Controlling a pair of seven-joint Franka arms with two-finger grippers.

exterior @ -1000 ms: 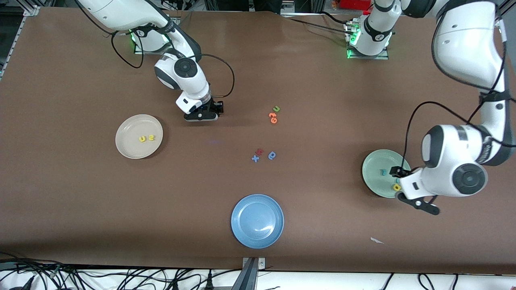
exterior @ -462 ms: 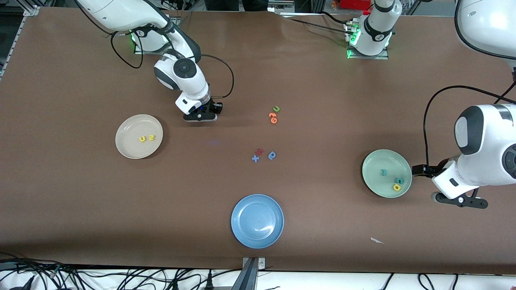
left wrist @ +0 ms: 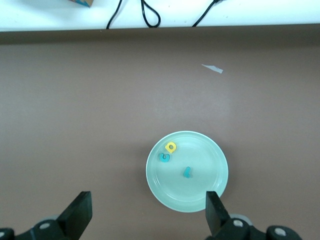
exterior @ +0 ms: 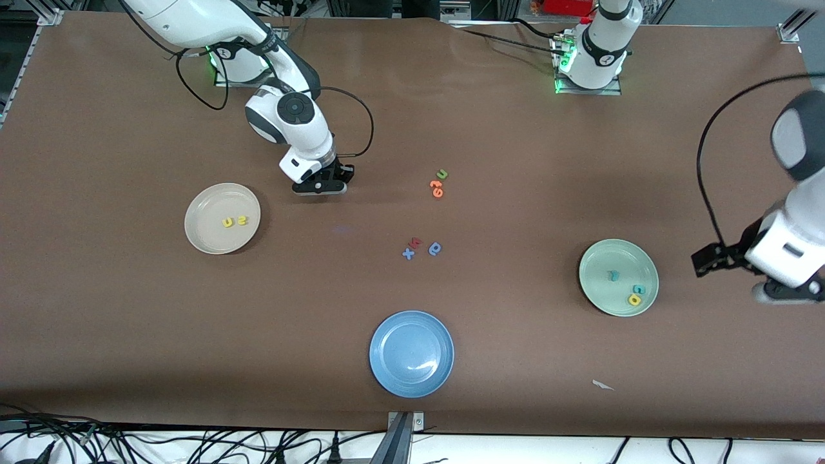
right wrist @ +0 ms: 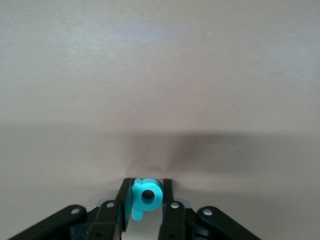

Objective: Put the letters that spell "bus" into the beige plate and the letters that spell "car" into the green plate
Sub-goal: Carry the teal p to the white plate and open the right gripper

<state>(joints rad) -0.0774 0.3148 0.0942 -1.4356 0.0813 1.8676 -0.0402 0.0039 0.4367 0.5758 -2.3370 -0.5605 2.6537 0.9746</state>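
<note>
From the front we cannot see the small teal foam b (right wrist: pixel 145 196); only the right wrist view shows it, pinched between the narrow black fingers of the right gripper (exterior: pixel 320 186), low over the brown matte table (exterior: pixel 129 335) near the round, shallow cream-beige plate (exterior: pixel 200 235). That plate holds a yellow foam u (exterior: pixel 227 222) and a yellow foam s (exterior: pixel 242 220). A plain blue plate (exterior: pixel 412 354) lies nearest the camera. The pale mint-green plate (exterior: pixel 602 258) holds a teal r (exterior: pixel 613 276), teal c (exterior: pixel 637 290) and yellow a (exterior: pixel 635 299). The left gripper (left wrist: pixel 147 217), blurred and cut off at the frame's edge, hangs wide open, holding nothing.
</note>
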